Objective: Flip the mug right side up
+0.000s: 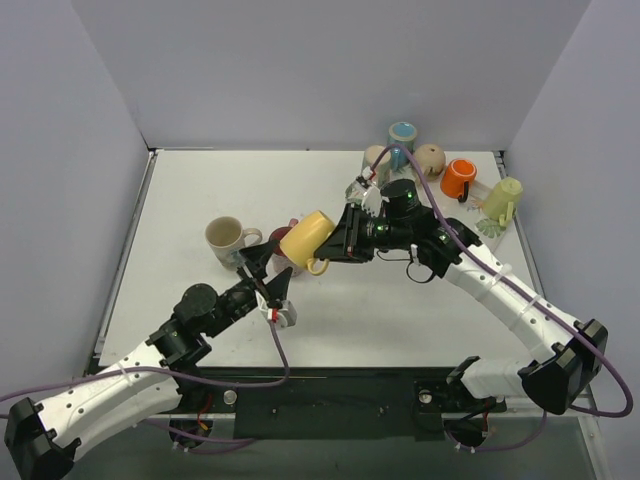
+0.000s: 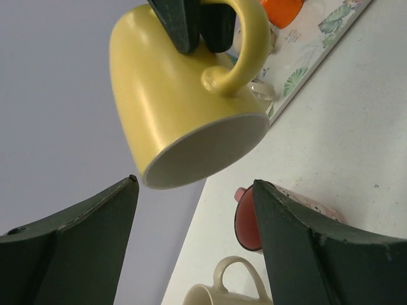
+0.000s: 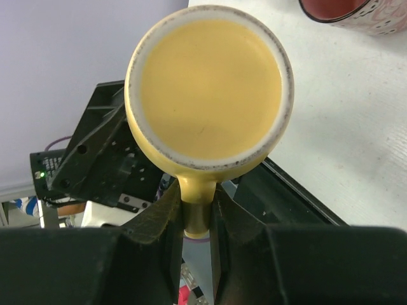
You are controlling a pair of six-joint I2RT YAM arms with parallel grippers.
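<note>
The yellow mug (image 1: 306,240) hangs in the air over the middle of the table, tilted on its side. My right gripper (image 1: 338,243) is shut on its handle (image 3: 198,202). In the right wrist view the mug's flat base (image 3: 210,89) faces the camera, with my right gripper (image 3: 198,213) just below it. In the left wrist view the mug (image 2: 172,101) shows its open mouth. My left gripper (image 1: 266,272) is open and empty just below and left of the mug. Its jaws (image 2: 196,184) stand wide apart under the mouth without touching it.
A cream mug (image 1: 227,240) stands upright to the left. A pink mug (image 2: 248,219) stands upright beneath the yellow one. At the back right are a blue-topped mug (image 1: 403,133), a beige one (image 1: 430,158), an orange one (image 1: 458,178) and a pale green one (image 1: 503,198). Walls enclose the table.
</note>
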